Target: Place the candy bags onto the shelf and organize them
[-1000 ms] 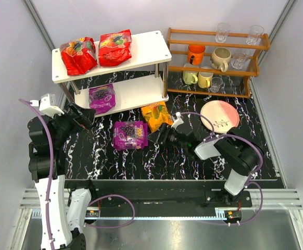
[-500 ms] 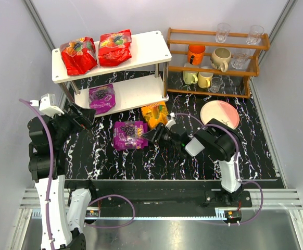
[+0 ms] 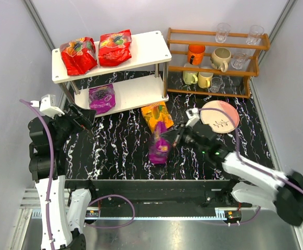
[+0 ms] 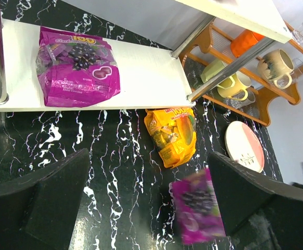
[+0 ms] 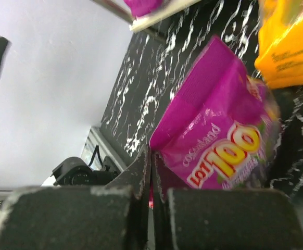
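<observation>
Five glossy plastic candy bags are in view. Two red ones [image 3: 78,55] [image 3: 114,47] lie side by side on the top board of the white two-tier shelf with silver legs [image 3: 147,45]. One purple bag with a grape picture [image 3: 102,98] lies flat on the lower board, near its left end. One orange-yellow bag [image 3: 156,115] lies on the black white-veined marble tabletop [image 3: 115,151], just in front of the shelf's right legs.

The fifth bag, a second purple pouch [image 5: 219,140], is pinched by one corner in the right gripper [image 5: 151,159], whose two fingers are pressed together on the plastic. It hangs blurred just in front of the orange-yellow bag, and whether its lower edge touches the table cannot be told.

The left gripper [image 4: 149,172] hovers in front of the shelf's left end with its two fingers spread wide and nothing between them.

To the right of the shelf, a brown wooden slatted rack [image 3: 218,48] carries four mugs and four clear glasses. One round pink-and-cream plate [image 3: 219,115] lies in front of it.
</observation>
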### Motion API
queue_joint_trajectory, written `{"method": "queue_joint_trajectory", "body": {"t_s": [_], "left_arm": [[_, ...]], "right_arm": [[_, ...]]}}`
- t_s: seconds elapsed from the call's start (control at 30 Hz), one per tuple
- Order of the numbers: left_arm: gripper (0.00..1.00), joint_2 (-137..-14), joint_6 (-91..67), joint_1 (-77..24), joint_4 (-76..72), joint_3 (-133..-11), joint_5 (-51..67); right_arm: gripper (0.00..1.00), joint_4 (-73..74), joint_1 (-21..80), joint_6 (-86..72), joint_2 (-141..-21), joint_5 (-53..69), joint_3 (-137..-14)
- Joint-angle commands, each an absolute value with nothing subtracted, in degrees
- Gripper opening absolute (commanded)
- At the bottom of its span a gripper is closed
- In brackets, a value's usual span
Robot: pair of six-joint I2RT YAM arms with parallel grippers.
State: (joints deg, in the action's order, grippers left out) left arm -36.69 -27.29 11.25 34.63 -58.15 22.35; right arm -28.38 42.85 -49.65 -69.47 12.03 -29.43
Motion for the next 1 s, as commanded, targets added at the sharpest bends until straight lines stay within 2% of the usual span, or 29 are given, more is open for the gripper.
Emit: {"method": "queue_joint_trajectory", "body": {"t_s": [0.0,0.1,0.2,0.47,0.63,0.67,0.73,0.77,0.8,0.87,0.97], "left_arm": [[0.99,-35.77,-28.12,11.16,32.87,-57.31,23.47],[0.99,-35.51,-28.48,11.16,32.61,-56.95,23.73],[0.99,-35.24,-28.56,11.16,32.61,-56.86,23.91],[0.99,-34.54,-27.86,11.16,33.22,-56.51,23.56],[0.99,-34.72,-27.6,11.16,33.31,-56.34,23.64],[0.99,-34.72,-27.77,11.16,33.31,-56.42,23.56],[0.99,-34.89,-27.77,11.25,33.31,-56.08,23.55],[0.99,-34.89,-27.86,11.16,33.31,-55.99,23.64],[0.99,-35.15,-27.95,11.16,32.88,-55.9,23.73],[0.99,-35.24,-28.39,11.16,32.7,-55.37,24.26],[0.99,-35.24,-28.74,11.16,32.43,-55.02,24.7]], "right_arm": [[0.0,8.96,42.89,-38.07,-50.21,-2.35,-34.09],[0.0,22.26,42.89,-35.69,-45.27,-7.9,-37.26],[0.0,27.41,42.89,-34.98,-46.57,-9.67,-38.14],[0.0,25.5,42.98,-32.7,-60.19,-10.64,-40.69],[0.0,16.1,43.77,-32.43,-65.74,-2.31,-42.27],[0.06,11.91,43.94,-32.0,-66.26,-0.2,-42.36],[0.26,4.7,43.95,-31.12,-67.06,15.5,-40.71],[0.45,-6.13,43.95,-31.98,-66.8,21.3,-39.39],[0.52,-11.2,43.95,-33.65,-65.58,27.97,-37.81],[0.6,-19.47,43.94,-36.47,-63.82,29.7,-33.67],[0.67,-12.18,43.86,-33.93,-59.6,20.95,-33.22]]}}
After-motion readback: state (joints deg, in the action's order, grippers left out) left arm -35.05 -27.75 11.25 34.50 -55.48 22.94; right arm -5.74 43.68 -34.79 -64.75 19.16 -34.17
